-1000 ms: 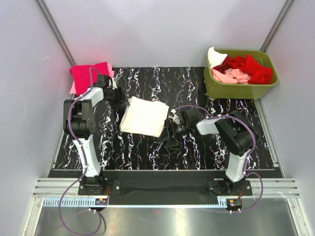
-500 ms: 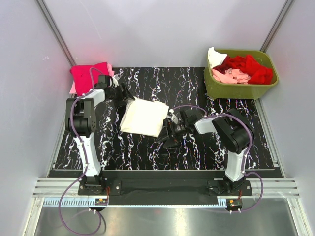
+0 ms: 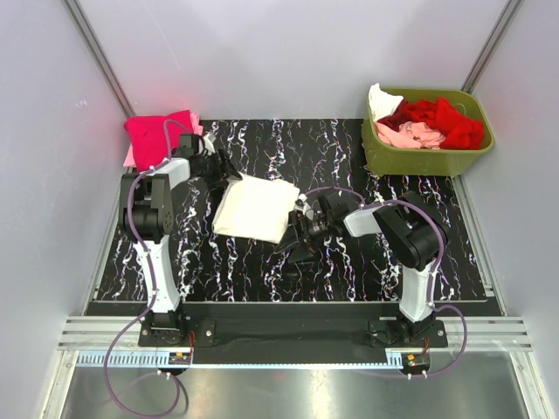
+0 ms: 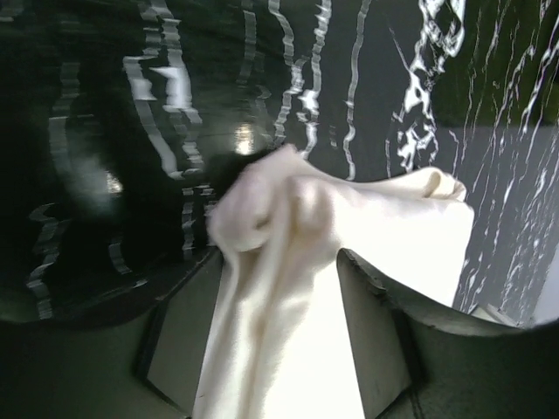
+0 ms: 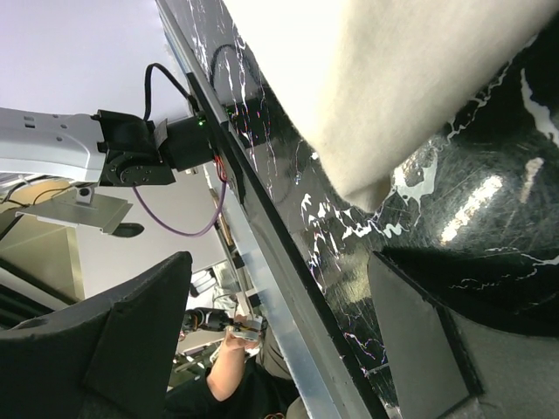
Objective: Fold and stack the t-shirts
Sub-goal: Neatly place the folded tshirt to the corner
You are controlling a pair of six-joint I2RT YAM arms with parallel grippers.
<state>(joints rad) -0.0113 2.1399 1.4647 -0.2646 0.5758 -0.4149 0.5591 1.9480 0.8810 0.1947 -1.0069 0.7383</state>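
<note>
Left gripper (image 3: 228,171): has slid right, from just beside the cream shirt (image 3: 256,207) onto its far left corner; its fingers are now around bunched cloth, not yet gripping it.
Cream shirt: far left corner is now crumpled and nudged slightly right.
Right gripper (image 3: 298,232): has barely moved, by the shirt's near right corner.
Right arm (image 3: 389,220): elbow has drawn slightly left.

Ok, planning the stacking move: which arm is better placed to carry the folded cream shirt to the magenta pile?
Left, likely. The left hand is at a corner of the cream shirt, and the magenta pile lies on its side. The right hand is open, holding nothing.
</note>
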